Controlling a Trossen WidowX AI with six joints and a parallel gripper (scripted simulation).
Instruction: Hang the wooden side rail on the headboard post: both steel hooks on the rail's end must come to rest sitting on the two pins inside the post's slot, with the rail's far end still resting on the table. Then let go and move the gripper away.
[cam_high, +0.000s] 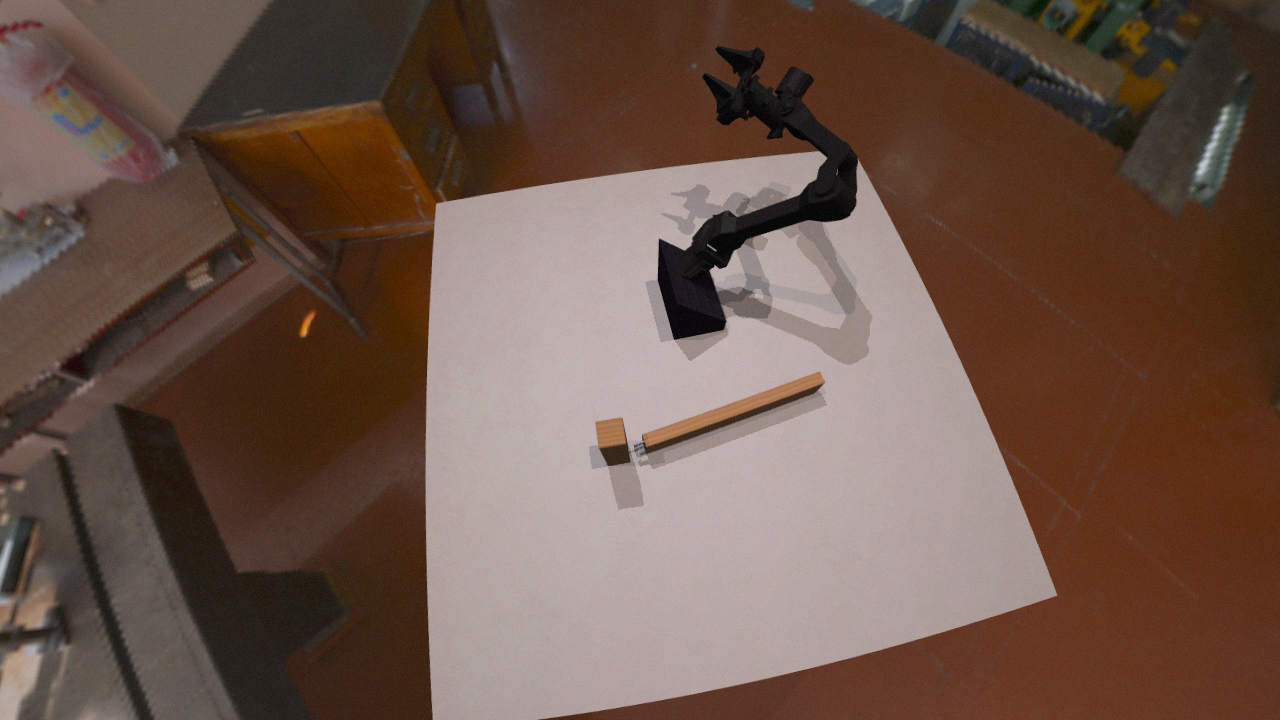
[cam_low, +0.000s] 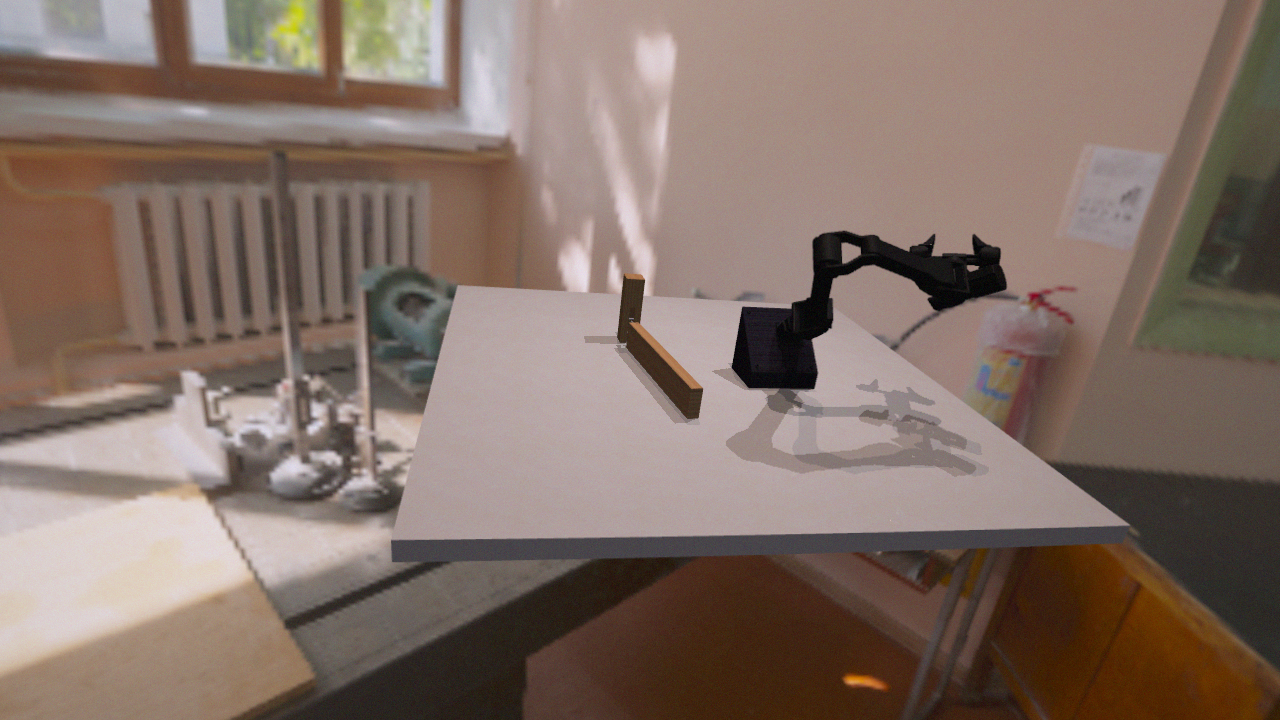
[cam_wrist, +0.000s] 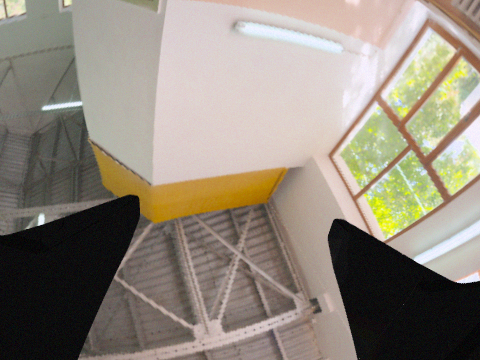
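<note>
Your gripper (cam_high: 711, 62) (cam_low: 955, 240) (cam_wrist: 236, 219) is spread wide, holding nothing, raised well apart from the wooden side rail (cam_high: 733, 412) (cam_low: 664, 365). You have the rail lying on the counter (cam_high: 537, 573) (cam_low: 554, 483), its hooked end near the upright post (cam_high: 612, 440) (cam_low: 631, 306).
</note>
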